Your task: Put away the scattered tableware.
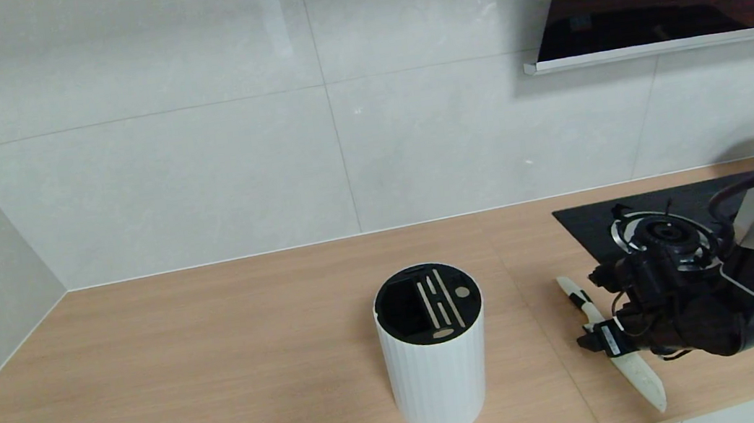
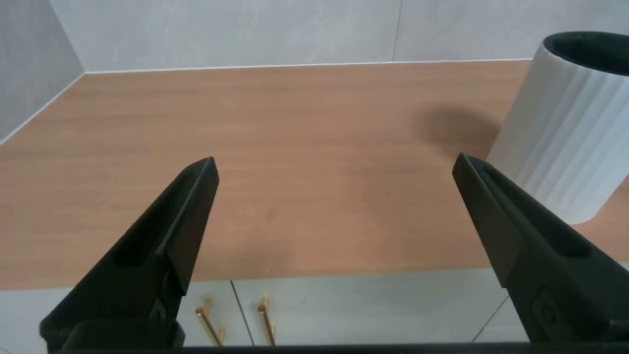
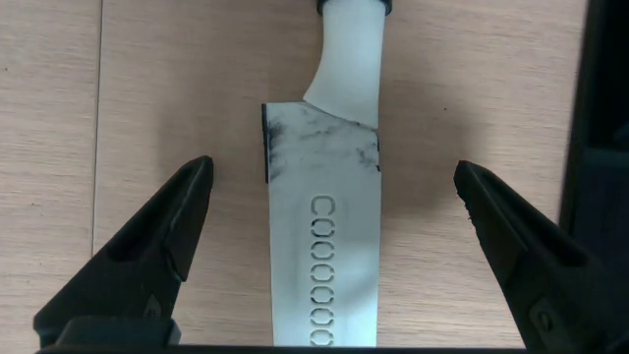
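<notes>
Wooden counter (image 1: 220,348) lies beneath my right pincer (image 3: 332,251), spread wide and gripping nothing, straddling the white knife (image 3: 324,187) lying flat at three o'clock from the white holder (image 1: 436,364).

The holder (image 1: 437,371) stands on the bench (image 1: 220,348). Right of the holder, a knife (image 1: 643,377) lies flat on the bench beneath the right tool (image 3: 332,197). The hob (image 1: 590,227) sits farther right, behind.
</notes>
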